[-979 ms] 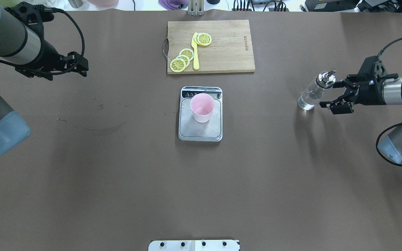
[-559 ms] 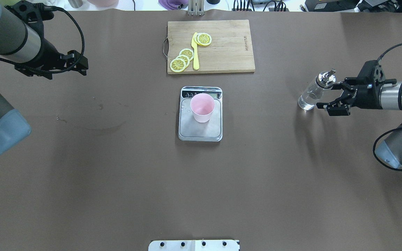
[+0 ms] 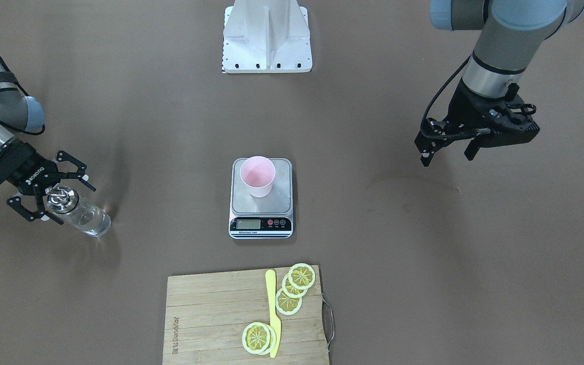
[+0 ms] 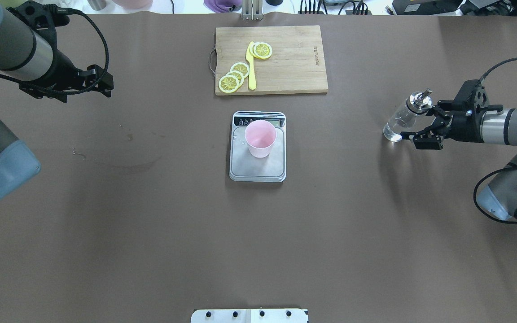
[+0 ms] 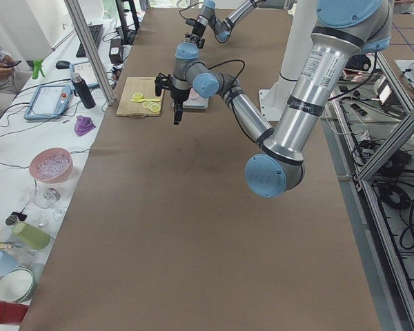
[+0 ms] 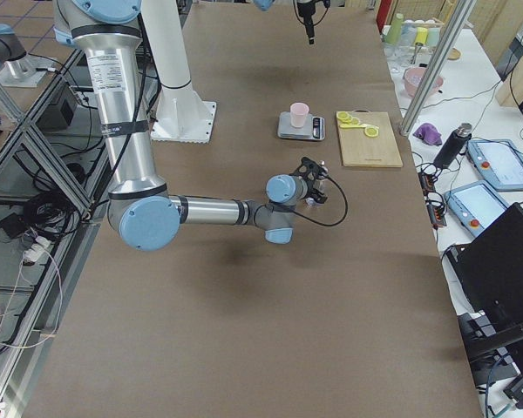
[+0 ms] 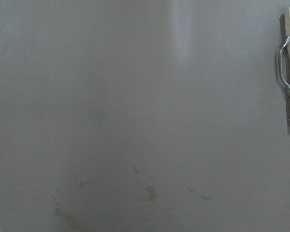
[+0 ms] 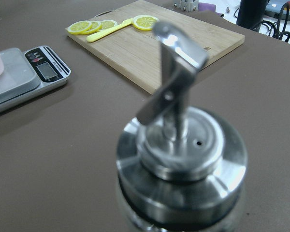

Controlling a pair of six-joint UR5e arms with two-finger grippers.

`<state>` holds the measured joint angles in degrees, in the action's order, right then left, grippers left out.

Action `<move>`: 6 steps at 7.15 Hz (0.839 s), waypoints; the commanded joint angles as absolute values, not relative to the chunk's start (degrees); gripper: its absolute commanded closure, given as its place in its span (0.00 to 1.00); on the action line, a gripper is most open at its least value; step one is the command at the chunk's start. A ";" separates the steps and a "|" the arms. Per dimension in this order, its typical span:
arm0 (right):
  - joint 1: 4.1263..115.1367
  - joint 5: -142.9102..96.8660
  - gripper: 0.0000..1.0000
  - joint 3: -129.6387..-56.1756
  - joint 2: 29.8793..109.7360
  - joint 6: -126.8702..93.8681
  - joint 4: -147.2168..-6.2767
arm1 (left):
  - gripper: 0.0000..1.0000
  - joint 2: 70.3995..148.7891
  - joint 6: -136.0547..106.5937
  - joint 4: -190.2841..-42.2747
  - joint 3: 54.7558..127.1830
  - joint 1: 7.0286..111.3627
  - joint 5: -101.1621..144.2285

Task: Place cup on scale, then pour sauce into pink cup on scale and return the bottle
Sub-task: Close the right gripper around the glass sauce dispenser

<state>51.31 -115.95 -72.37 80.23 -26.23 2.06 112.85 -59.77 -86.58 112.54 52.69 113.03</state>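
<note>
The right end effector [image 4: 414, 123] has slid in on the small clear glass bottle with a silver pourer cap [image 4: 401, 120], which stands upright at the right of the brown bench [image 4: 151, 224]. Within 1 second its spread fingers went from just beside the bottle to bracketing it. They are not yet closed and grip nothing. The pale pink tapered cup [image 4: 260, 137] stands on the flat steel-topped kitchen scale [image 4: 257, 168] at mid-bench, so step 1 looks done and the pick-up for pouring seems imminent. The left end effector [image 3: 446, 152] hangs spread and empty, well apart, barely moved.
</note>
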 commanded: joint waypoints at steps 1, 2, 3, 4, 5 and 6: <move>50.80 -114.70 0.04 -72.33 79.63 -27.86 2.64 | 0.03 112.85 -59.77 -86.57 112.50 52.65 113.03; 50.80 -114.52 0.04 -72.16 79.63 -27.77 2.64 | 0.03 112.85 -59.77 -86.57 112.41 52.65 113.03; 50.80 -114.43 0.05 -71.81 79.54 -27.77 2.81 | 0.03 112.85 -59.77 -86.57 112.50 52.73 113.03; 50.80 -113.04 0.05 -71.81 79.54 -27.77 2.90 | 0.03 112.85 -59.77 -86.57 112.50 52.65 113.03; 50.63 -111.37 0.05 -71.63 79.37 -27.69 2.99 | 0.03 112.85 -59.77 -86.57 112.59 52.65 113.03; 50.02 -110.05 0.05 -71.46 79.37 -27.69 2.99 | 0.03 112.85 -59.77 -86.57 112.59 52.65 113.03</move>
